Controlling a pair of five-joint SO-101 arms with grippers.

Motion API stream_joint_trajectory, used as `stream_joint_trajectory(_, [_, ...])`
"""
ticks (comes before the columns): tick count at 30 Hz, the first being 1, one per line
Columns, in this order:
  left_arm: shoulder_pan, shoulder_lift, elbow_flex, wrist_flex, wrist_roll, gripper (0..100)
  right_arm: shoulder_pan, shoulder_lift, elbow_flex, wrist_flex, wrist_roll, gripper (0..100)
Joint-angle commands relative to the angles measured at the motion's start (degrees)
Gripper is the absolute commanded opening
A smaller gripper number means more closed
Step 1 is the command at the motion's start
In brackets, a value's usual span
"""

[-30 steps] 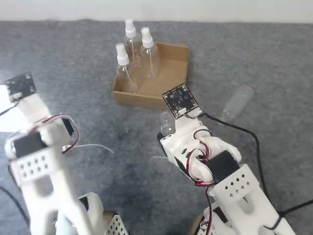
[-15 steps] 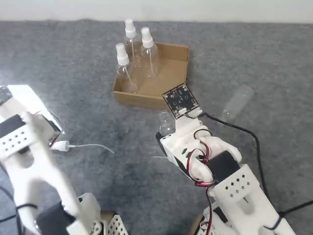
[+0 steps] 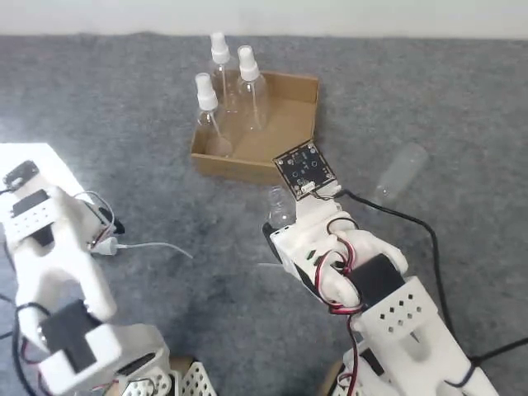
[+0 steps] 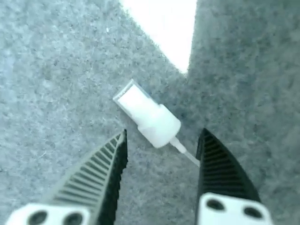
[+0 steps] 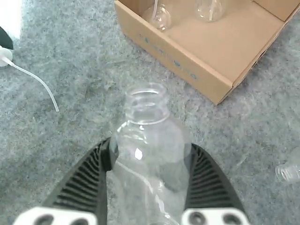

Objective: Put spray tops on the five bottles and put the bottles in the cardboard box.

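A white spray top (image 4: 151,120) with a thin dip tube (image 3: 157,246) lies on the grey carpet. My left gripper (image 4: 161,140) hangs open just over it, one finger on each side, at the left of the table (image 3: 106,234). My right gripper (image 5: 150,149) is shut on a clear bottle (image 5: 149,136) with no top, held upright in front of the cardboard box (image 3: 285,124). Three bottles (image 3: 239,82) with spray tops stand in the box's left part. Another clear bottle (image 3: 399,172) without a top lies on its side to the right.
A white sheet (image 3: 37,161) lies on the carpet (image 3: 148,107) beside the left arm. A black cable (image 3: 412,227) runs from the right arm across the carpet. The box's right half (image 5: 234,40) holds nothing.
The left arm has swung down from a raised pose, and its open gripper now sits low over the spray top. The right arm and its bottle have kept still.
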Motion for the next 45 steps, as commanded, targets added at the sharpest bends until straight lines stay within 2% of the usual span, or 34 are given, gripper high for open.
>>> stream_joint_trajectory(1, [-0.26, 1.32, -0.92, -2.55, 0.97, 24, -0.4, -1.89, -0.53, -1.45, -0.62, 5.3])
stream_joint_trajectory(8, [-0.18, 5.89, -2.24, -5.8, 1.05, 24, -0.4, -1.89, -0.53, -1.45, -0.62, 5.3])
stream_joint_trajectory(15, [0.09, 11.87, -7.6, -3.96, 0.97, 13, -0.4, -1.89, -0.53, -1.45, -0.62, 5.3])
stream_joint_trajectory(22, [0.09, 14.07, -11.47, -3.08, 0.97, 8, -1.63, -2.07, 0.35, -1.45, -0.62, 5.3])
stream_joint_trajectory(31, [2.37, 4.84, -15.08, 1.23, 0.79, 4, -3.3, -2.15, 0.44, -1.27, -0.53, 5.3])
stream_joint_trajectory(38, [6.15, -5.45, -14.81, 1.41, 0.79, 4, -3.56, -2.59, 0.44, -1.27, -0.26, 4.8])
stream_joint_trajectory(45, [6.59, -13.89, -14.81, 1.41, 0.79, 4, -3.56, -2.86, 0.44, -1.36, -0.26, 4.8])
